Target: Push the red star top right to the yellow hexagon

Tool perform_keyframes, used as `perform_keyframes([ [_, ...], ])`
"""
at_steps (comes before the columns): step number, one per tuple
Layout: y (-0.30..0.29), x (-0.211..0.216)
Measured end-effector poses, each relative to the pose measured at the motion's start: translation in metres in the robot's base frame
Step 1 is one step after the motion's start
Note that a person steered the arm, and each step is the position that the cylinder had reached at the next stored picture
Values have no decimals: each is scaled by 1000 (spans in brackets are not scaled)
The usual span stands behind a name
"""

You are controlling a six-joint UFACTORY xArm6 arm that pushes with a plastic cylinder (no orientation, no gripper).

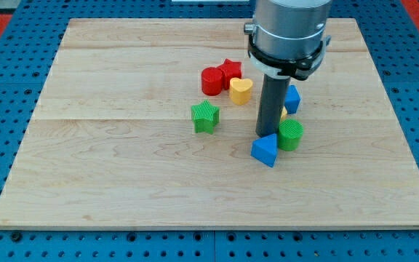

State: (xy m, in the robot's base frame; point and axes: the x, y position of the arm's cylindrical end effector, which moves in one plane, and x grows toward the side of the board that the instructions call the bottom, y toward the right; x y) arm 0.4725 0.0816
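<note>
The blue triangular block lay nearest the camera, touching my tip; there were no jaws, only the rod. The red star sat up-left of my tip, wedged between the red cylinder and yellow heart. A yellow sliver, likely the hexagon, hid behind the rod. Pushing risked dragging neighbours. The star's pointing was unclear; it had no long axis.

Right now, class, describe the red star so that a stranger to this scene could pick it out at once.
Start at the wooden board and find the cluster of blocks just above its centre. At the cluster's top left, two red blocks touch: the red star is the pointed one behind, to the right of the round red cylinder and just above the yellow heart.
</note>
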Motion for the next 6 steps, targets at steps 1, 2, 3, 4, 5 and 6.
perform_keyframes([
  [1,-38,-10],
  [2,-49,-39],
  [3,-96,-73],
  [4,-151,-105],
  [5,-105,-150],
  [6,-54,-130],
])
